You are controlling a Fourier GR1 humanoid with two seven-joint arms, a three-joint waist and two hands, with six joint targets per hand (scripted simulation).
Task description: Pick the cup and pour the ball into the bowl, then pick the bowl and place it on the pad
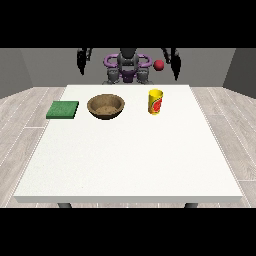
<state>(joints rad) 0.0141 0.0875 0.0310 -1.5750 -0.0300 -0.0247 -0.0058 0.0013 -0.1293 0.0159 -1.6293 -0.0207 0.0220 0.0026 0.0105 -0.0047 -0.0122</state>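
Nothing grasped yet: both hands hang behind the table, fingers unreadable; next, hand at view's right must reach yellow cup beside wooden bowl.

No legible text, number or brand noted; the yellow cup at upper centre-right of the frame bears a red mark that cannot be read.

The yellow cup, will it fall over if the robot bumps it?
Probably yes. The yellow cup stands upright and is taller than it is wide, so a sideways bump near its rim would likely tip it. On its side its round body could roll across the table. It looks rigid, so it should hold its shape when picked up.
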